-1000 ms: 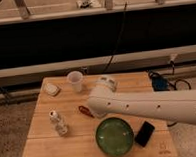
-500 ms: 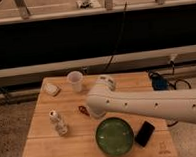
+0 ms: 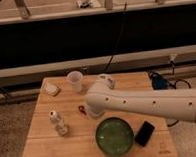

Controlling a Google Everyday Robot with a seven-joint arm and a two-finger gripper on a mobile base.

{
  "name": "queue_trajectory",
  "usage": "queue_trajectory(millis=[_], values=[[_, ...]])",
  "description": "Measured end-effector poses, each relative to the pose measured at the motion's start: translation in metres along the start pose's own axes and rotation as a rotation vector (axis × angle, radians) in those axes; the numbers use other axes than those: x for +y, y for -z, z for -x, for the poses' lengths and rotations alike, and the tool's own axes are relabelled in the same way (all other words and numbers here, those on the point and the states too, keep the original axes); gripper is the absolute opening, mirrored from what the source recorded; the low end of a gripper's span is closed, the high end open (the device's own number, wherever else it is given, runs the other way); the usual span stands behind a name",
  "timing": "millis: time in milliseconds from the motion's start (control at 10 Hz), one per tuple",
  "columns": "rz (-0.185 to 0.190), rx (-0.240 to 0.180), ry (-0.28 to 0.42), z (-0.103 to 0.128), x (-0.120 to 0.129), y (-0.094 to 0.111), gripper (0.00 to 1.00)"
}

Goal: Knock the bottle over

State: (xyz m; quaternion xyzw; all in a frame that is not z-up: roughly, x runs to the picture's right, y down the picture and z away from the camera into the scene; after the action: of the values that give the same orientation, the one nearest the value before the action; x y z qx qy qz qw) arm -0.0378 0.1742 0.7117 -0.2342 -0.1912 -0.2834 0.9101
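Observation:
The bottle (image 3: 58,122) is small and clear with a white cap and a lumpy body. It stands upright on the left part of the wooden table (image 3: 46,151). My white arm (image 3: 143,104) reaches in from the right across the table's middle. My gripper (image 3: 82,110) shows as a pale rounded tip under the arm's end, to the right of the bottle and apart from it. Most of the gripper is hidden by the arm.
A green bowl (image 3: 114,137) sits at the front middle, with a black phone (image 3: 144,133) to its right. A translucent white cup (image 3: 74,81) stands at the back. A small white object lies at the back left (image 3: 52,89). A blue object with cables (image 3: 159,81) lies off the table's right edge.
The arm's end has shifted only slightly. The bottle stands upright in the same place.

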Motion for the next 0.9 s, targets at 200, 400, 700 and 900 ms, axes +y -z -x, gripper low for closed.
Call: queue_trajectory(millis=[200,400,700,900], values=[[0.000,-0.019,0.016,0.003,-0.001,-0.001,0.02],[0.001,-0.043,0.039,0.008,-0.003,-0.003,0.02],[0.001,-0.067,0.074,0.018,-0.007,-0.007,0.02],[0.003,-0.092,0.118,0.035,-0.016,-0.014,0.02]])
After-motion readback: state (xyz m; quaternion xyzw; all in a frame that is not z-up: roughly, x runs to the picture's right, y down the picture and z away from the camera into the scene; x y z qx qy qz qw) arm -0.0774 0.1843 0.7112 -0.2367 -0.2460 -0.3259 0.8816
